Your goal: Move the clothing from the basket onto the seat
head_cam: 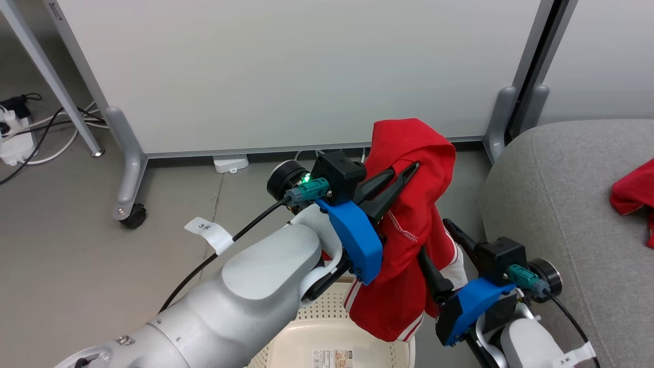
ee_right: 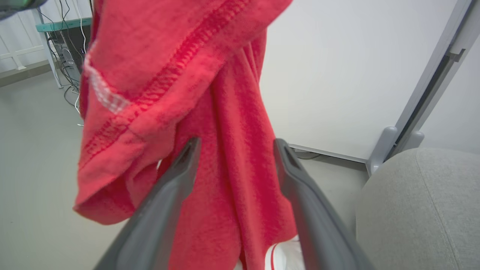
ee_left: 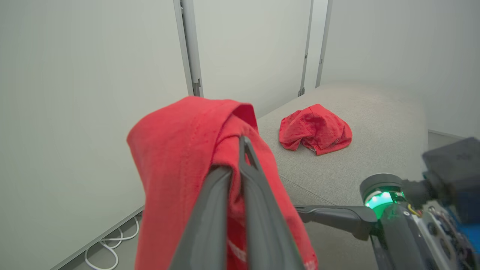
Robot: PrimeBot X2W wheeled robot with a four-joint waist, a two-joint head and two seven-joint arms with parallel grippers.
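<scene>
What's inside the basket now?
A pale interior with a sticker shows in the basket; the hanging garment and the left arm cover the rest.

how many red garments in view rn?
2. The hanging garment is gripped by the left end effector over the basket; the crumpled garment lies on the seat. Most of the basket's inside is out of frame, so more may be hidden.

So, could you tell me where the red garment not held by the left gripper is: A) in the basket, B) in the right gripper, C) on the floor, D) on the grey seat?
D: that red garment lies bunched on the grey seat.
</scene>
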